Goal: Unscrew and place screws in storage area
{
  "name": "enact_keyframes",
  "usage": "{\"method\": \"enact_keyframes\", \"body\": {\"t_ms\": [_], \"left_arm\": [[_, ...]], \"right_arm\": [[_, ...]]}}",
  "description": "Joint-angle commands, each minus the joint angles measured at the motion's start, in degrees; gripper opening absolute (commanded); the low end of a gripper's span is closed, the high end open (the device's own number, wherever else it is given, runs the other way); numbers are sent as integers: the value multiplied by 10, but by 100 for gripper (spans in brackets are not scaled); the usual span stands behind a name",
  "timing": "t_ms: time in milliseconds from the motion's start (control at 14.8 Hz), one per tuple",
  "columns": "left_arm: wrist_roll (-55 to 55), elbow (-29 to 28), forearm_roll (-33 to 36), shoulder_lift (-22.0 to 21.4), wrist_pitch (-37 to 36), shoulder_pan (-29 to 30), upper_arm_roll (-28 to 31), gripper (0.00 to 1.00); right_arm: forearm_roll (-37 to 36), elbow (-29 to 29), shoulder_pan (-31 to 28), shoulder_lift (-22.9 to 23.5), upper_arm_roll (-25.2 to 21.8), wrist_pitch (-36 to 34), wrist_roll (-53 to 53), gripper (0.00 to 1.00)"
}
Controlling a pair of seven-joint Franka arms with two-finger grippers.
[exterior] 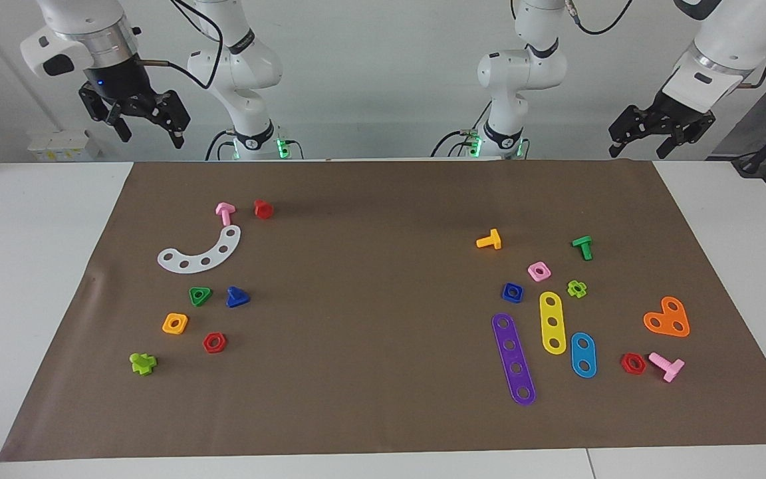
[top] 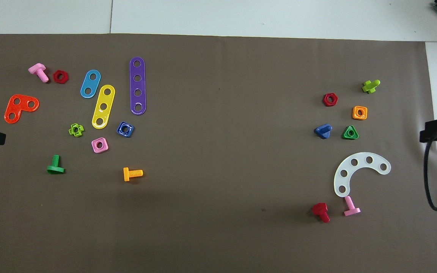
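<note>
Brown paper mat [exterior: 383, 372] carries all the parts we see. Our blue screw [exterior: 237, 297] lies on its side in the storage area [exterior: 190, 313], just beside the green triangle nut [exterior: 200, 295], with the white curved strip [exterior: 202, 253] nearer the robots and the orange square nut [exterior: 175, 323] and red hex nut [exterior: 214, 342] farther out. A pink bolt [exterior: 225, 213] touches the strip's end; a red bolt [exterior: 263, 209] lies near it. Nothing lies on the screw.

Our right gripper [exterior: 147, 130] hangs high over the mat's corner, jaws spread, holding nothing. Our left gripper [exterior: 645, 143] waits raised at its end, likewise spread and bare. From overhead only 1 dark edge of each shows, cut off by the frame.
</note>
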Motion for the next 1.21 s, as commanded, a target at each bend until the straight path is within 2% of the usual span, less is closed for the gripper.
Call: {"method": "enact_keyframes", "body": {"t_ms": [0,67,202,1145], "left_arm": [[4,-19,-9,-17,1,6,-2,100],[4,-19,-9,-17,1,6,-2,100],[4,-19,-10,-17,1,6,-2,100],[4,-19,-9,-17,1,6,-2,100]], "right_arm": [[12,-7,-12,10,-4,-3,-23,100],[13,-7,-23,13,15,1,-23,100],[6,9,-29,37,15,-4,-27,100],[3,-47,-35,13,15,53,-62,100]]}}
